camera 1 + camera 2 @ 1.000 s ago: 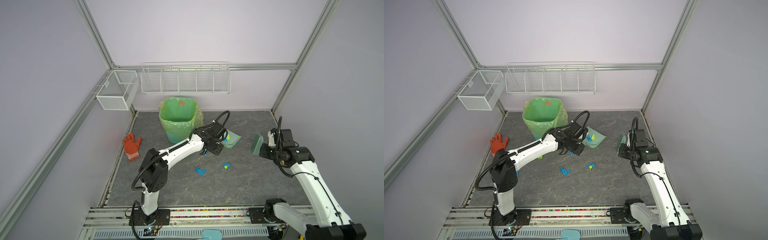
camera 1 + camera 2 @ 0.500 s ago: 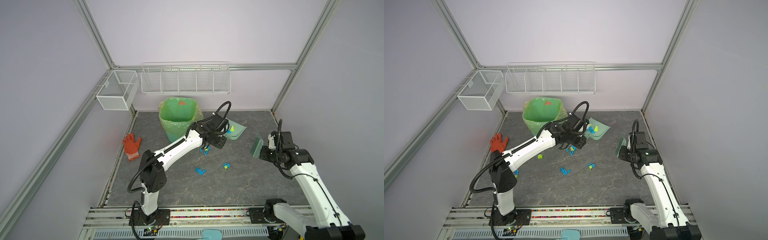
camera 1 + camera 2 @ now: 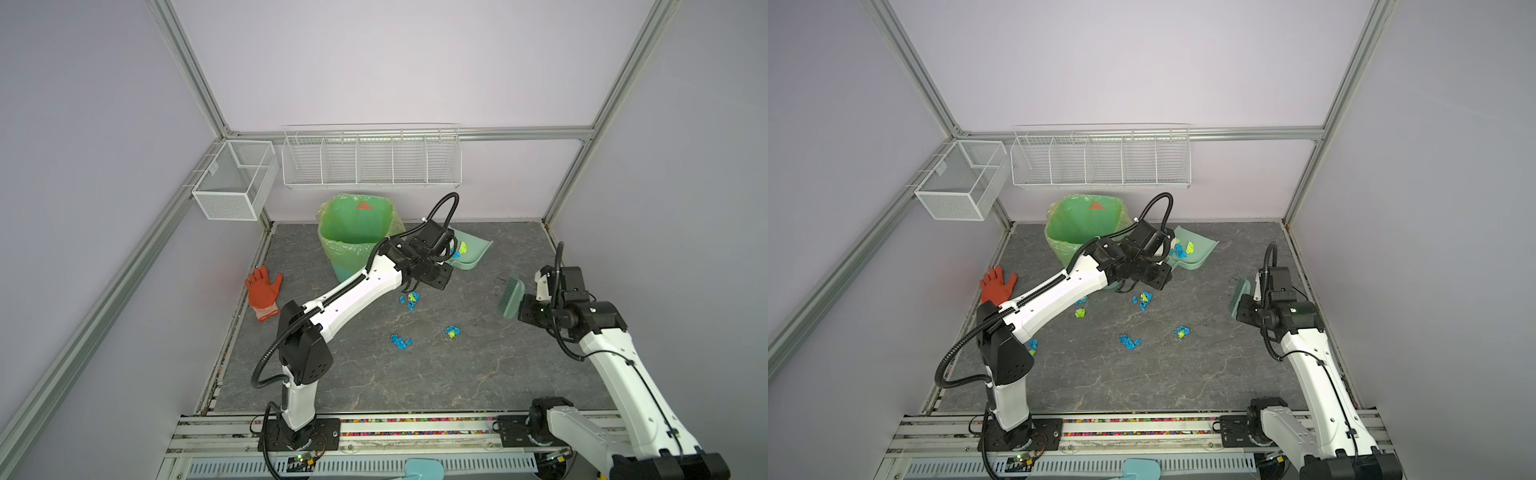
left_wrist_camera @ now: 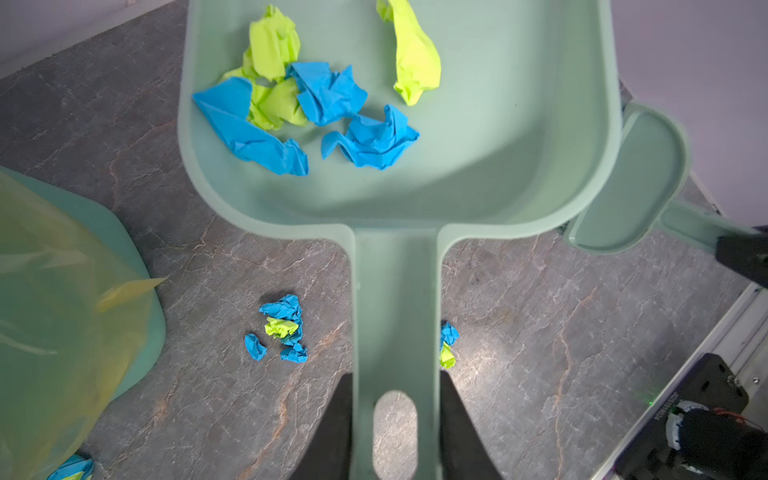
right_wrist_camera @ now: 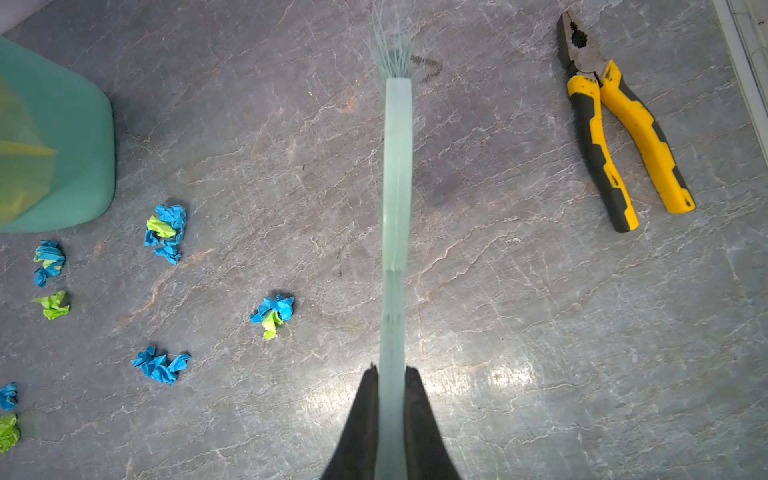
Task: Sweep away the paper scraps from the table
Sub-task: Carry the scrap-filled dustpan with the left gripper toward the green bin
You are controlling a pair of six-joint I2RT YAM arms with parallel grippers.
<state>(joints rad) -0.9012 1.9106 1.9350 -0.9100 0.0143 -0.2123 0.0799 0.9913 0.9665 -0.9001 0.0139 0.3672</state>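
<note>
Partly done: a few paper scraps [image 4: 328,91] sit in the dustpan [image 4: 415,216], which the left gripper [image 4: 395,376] clamps by its handle (raised beside the far bin [image 3: 357,232]). Several more lie scattered mid-table [image 5: 498,332]. The right gripper [image 5: 392,374] pinches the brush [image 5: 397,166], right of them.

Soft, even light fills both top views; shadows on the table [image 3: 415,374] are faint. In the right wrist view white glare sits on the stone, the paper scraps [image 5: 272,316] cast small dark shadows, and the brush [image 5: 397,174] blurs near the lens. The dustpan [image 4: 498,137] looks soft at its handle in the left wrist view.
</note>
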